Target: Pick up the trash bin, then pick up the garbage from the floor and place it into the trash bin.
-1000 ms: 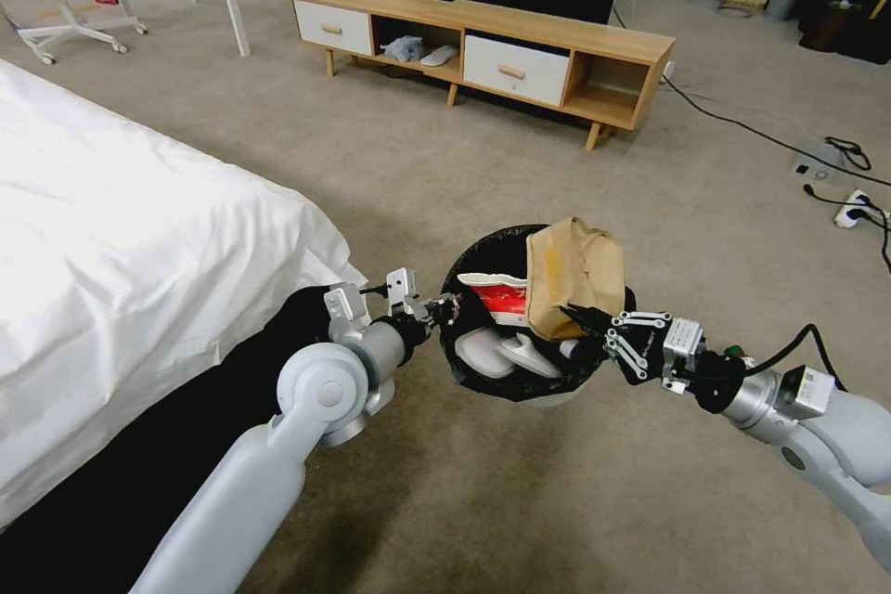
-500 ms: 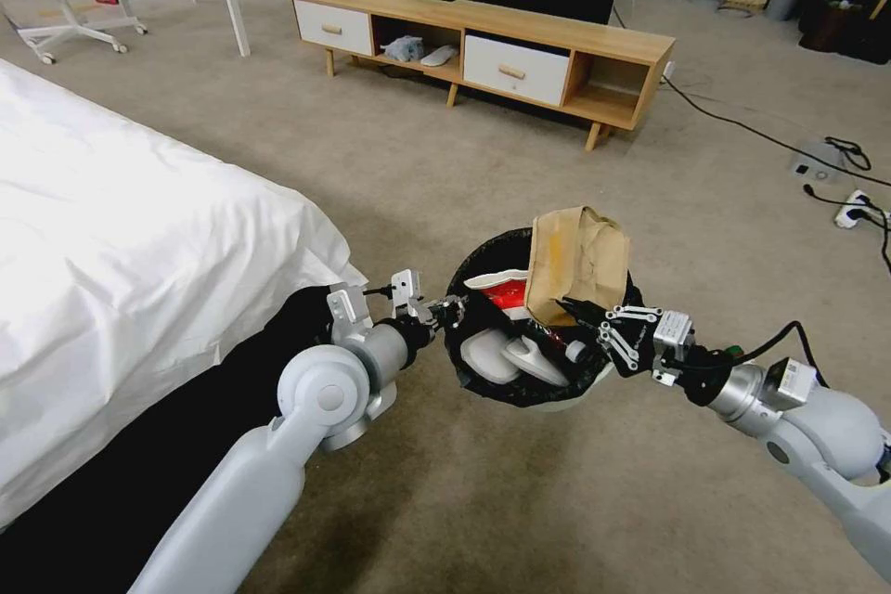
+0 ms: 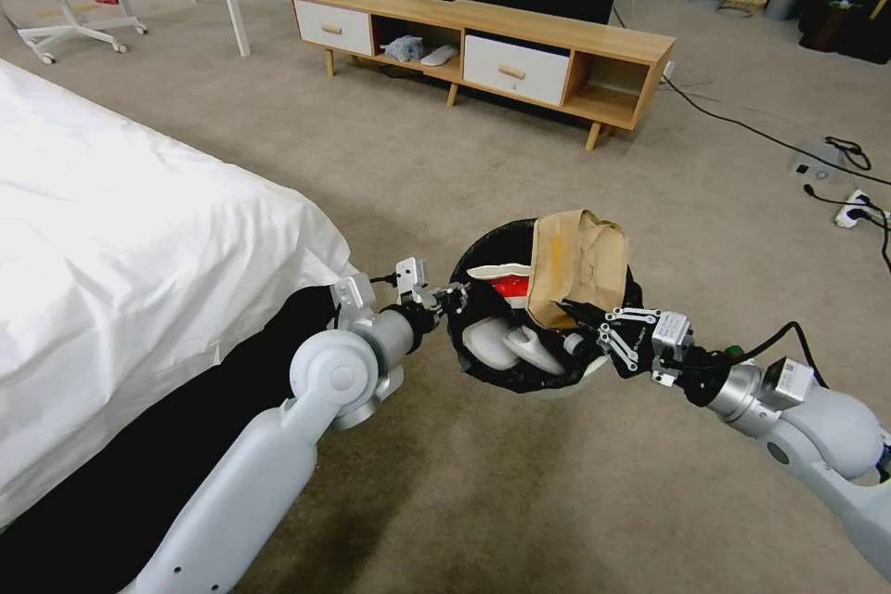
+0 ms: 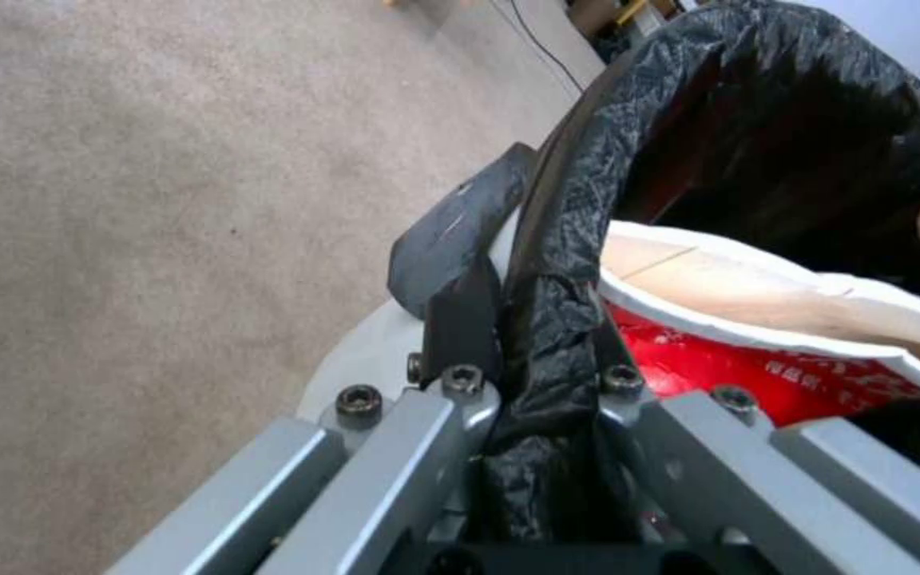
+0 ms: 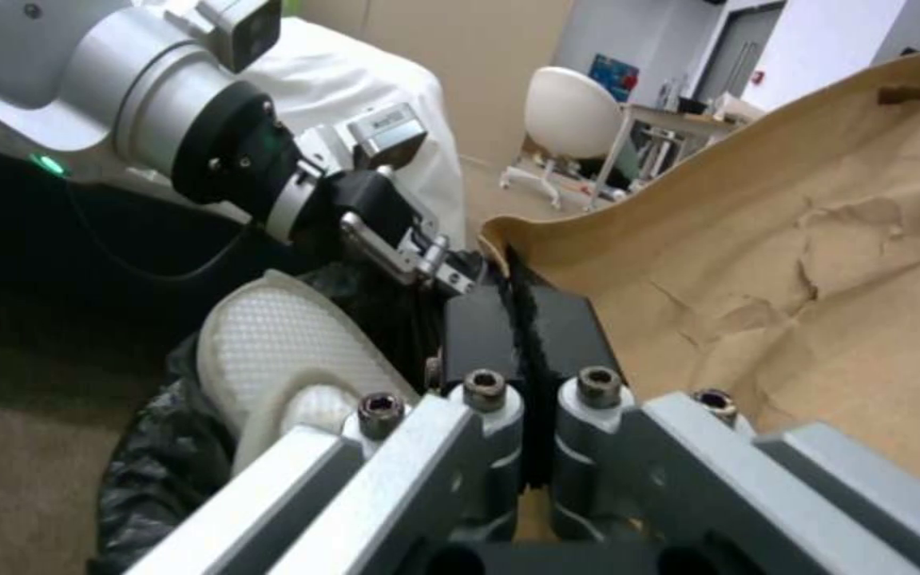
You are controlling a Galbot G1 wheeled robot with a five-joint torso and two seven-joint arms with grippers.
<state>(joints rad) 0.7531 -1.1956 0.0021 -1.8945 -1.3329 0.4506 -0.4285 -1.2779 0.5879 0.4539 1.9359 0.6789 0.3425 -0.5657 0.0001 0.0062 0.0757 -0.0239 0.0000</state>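
The trash bin (image 3: 490, 244), white with a black bag liner, hangs above the carpet in front of me. My left gripper (image 3: 452, 299) is shut on its near-left rim; the left wrist view shows the liner rim (image 4: 631, 128) pinched between that gripper's (image 4: 529, 263) jaws. A brown paper bag (image 3: 575, 260) stands upright in the bin's right side, with my right gripper (image 3: 574, 316) shut beside its lower edge. The right wrist view shows the bag (image 5: 801, 263) beside the closed right gripper (image 5: 519, 319). A red-white paper cup (image 3: 506, 283) lies inside the bin, also visible as the cup (image 4: 779, 319).
White slippers (image 3: 510, 348) lie in the bin. A bed (image 3: 121, 232) with a white sheet fills the left. A wooden cabinet (image 3: 520, 42) stands across the carpet. Cables and a power strip (image 3: 852, 207) lie at the far right.
My right gripper has barely moved beside the paper bag. The left arm and the bin have edged slightly to the right.
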